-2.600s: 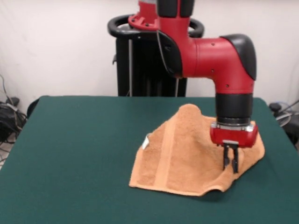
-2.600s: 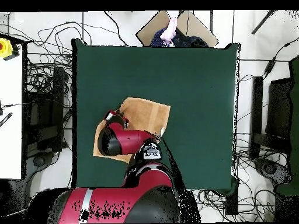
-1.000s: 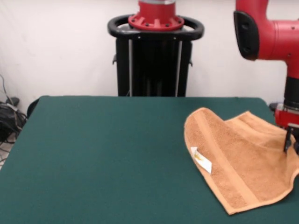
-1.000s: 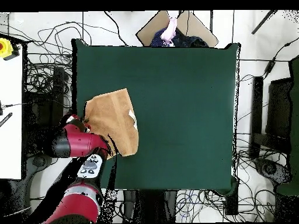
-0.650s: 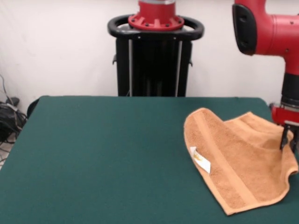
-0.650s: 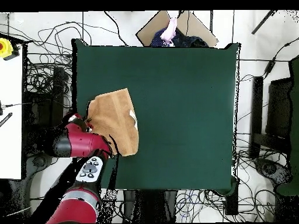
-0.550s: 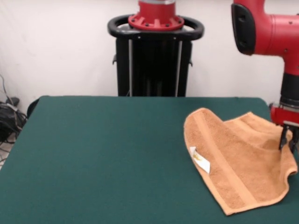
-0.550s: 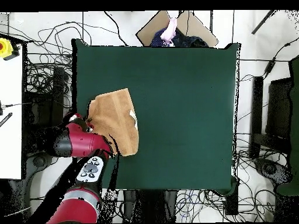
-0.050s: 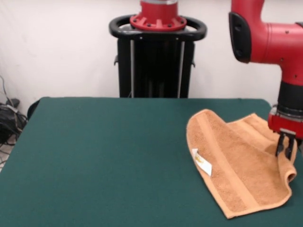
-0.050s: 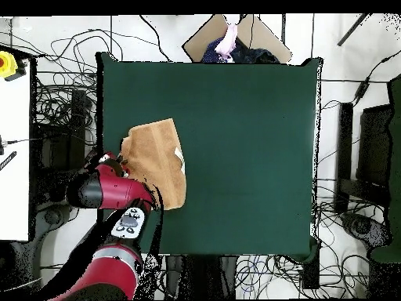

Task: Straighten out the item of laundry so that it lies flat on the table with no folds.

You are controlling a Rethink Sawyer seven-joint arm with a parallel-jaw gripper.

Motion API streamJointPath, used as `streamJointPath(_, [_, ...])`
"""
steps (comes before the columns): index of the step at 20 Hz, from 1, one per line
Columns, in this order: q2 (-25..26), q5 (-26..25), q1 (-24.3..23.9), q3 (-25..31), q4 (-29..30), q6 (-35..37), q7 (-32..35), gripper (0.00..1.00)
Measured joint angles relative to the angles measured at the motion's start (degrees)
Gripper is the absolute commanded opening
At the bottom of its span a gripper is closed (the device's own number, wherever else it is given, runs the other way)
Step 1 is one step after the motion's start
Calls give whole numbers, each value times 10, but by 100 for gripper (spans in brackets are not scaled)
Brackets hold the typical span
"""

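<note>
Best to keep a tight hold on the edge and pull slowly out to the side, low over the table (image 9: 94, 156), so the doubled part slides open and does not bunch up. Good to let go only when the corner sits flat, and not to drag it off the table's side, which is very close here. Gripper (image 9: 285, 150) pinched on the towel's edge, fingers close together with cloth between them. Tan-orange terry hand towel (image 9: 236, 163) down on the green table near one side edge, well away from the middle. Not flat yet: one corner lifted and curled under the gripper, another rounded hump at the far end. A woven band (image 9: 222, 161) across it and a small white tag (image 9: 202, 162) at one side edge.
</note>
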Motion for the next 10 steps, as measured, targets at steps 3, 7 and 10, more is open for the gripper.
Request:
streamJointPath(3, [7,7,0,5,-3,-9,0,0])
streamJointPath(7, [12,21,0,9,-7,-11,0,0])
streamJointPath(10, [17,43,8,9,-15,-11,0,0])
